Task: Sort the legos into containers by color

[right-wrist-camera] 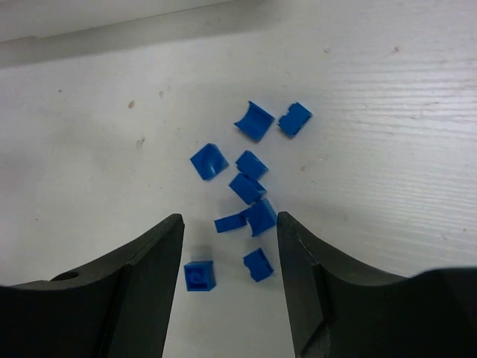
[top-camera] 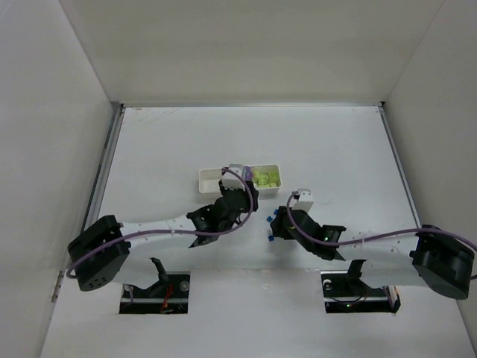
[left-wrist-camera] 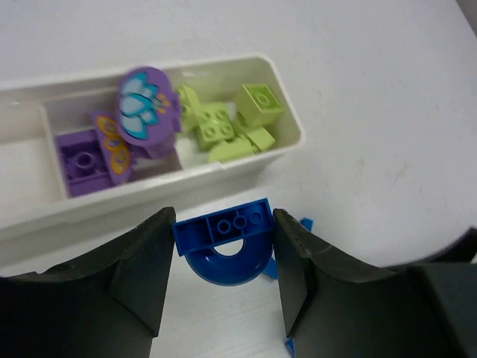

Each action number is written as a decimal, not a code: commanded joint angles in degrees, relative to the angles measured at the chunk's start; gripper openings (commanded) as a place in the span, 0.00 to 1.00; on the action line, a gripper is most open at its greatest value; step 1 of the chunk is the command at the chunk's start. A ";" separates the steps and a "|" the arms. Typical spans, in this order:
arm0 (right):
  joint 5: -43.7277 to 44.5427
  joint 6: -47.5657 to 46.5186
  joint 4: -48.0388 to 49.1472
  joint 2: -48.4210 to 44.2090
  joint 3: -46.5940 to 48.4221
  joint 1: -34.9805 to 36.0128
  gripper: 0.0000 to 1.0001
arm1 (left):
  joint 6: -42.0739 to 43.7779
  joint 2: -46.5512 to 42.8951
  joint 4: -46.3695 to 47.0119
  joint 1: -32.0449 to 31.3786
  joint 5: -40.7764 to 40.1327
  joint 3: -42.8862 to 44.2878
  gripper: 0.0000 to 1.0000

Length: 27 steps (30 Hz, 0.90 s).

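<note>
Partly done | you have lime legos [left-wrist-camera: 231, 123] and purple legos [left-wrist-camera: 82, 160] binned in tray [left-wrist-camera: 289, 142], upper frame | left claw [left-wrist-camera: 222, 261] clamps blue arch [left-wrist-camera: 221, 233], lower centre | right claw [right-wrist-camera: 229, 253] wide over loose blue legos [right-wrist-camera: 247, 186] left on table [right-wrist-camera: 387, 112]

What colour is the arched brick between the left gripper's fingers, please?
Blue; the arched brick shows best in the left wrist view.
</note>
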 commanded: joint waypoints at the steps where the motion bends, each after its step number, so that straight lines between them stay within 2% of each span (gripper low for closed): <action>1: 4.11 -1.71 0.49 3.12 4.03 1.29 0.59 | -1.12 -4.58 -0.74 5.38 0.77 -1.80 0.25; 7: 7.72 -0.92 -2.75 7.52 6.75 1.73 0.59 | -3.76 -7.14 -3.21 16.45 4.99 -2.77 0.26; 14: 11.05 0.57 -7.85 13.32 11.06 3.48 0.57 | -4.38 -2.15 -3.56 24.46 7.72 -1.37 0.27; 19: 12.81 0.93 -9.79 15.43 12.64 3.93 0.54 | -4.38 1.12 -3.74 25.52 9.31 -0.39 0.27; 24: 13.26 1.28 -10.32 16.75 13.43 3.84 0.49 | -3.15 3.31 -5.50 25.96 6.50 0.13 0.28; 27: 13.17 1.45 -10.32 17.98 13.87 3.93 0.45 | -1.40 5.07 -6.11 25.26 4.39 1.53 0.32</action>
